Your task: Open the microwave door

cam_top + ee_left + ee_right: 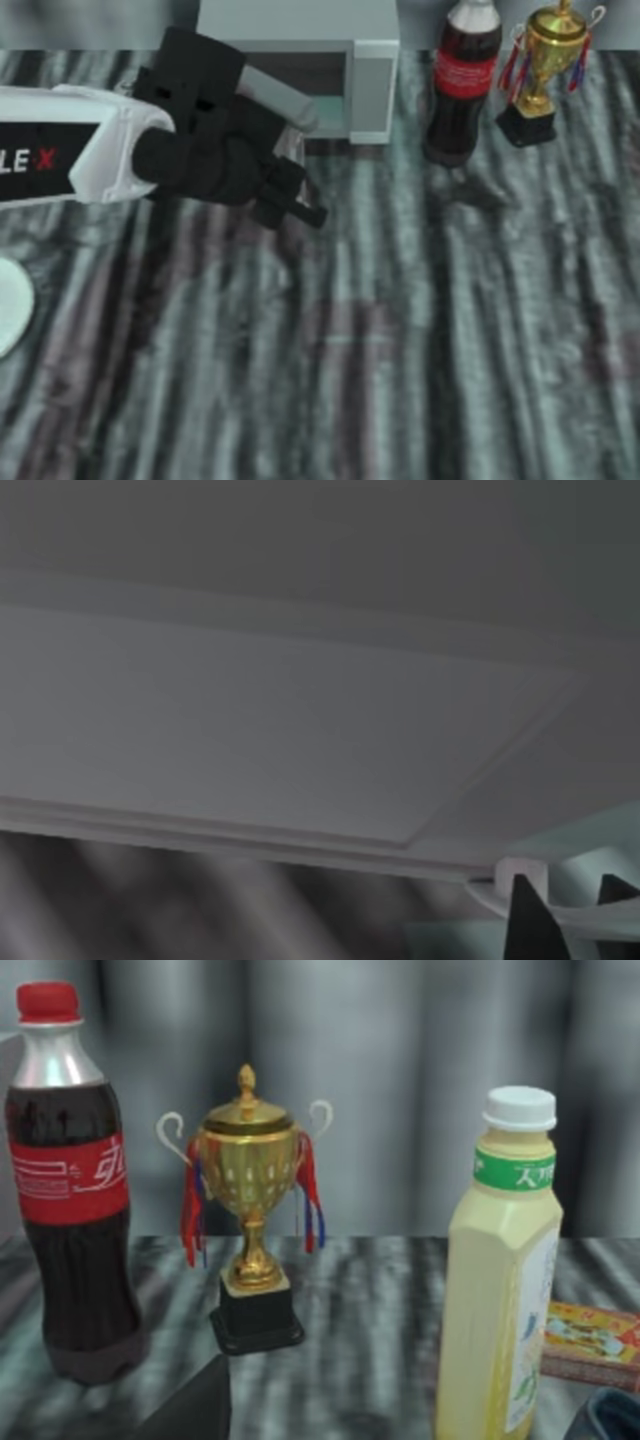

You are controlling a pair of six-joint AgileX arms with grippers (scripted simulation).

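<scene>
Top view: my left gripper (292, 200) at the swung-out microwave door (280, 100) of the rear microwave (300, 25); finger spread indiscernible. Only the right wrist view shows 1 yellow bottle (500, 1280).

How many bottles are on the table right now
2. A cola bottle stands at the table's back, between the microwave and the gold trophy. A pale yellow bottle shows only in the right wrist view, beside the trophy. Others may sit outside the views.

left arm: reaching in from left | left end effector (300, 205): low
</scene>
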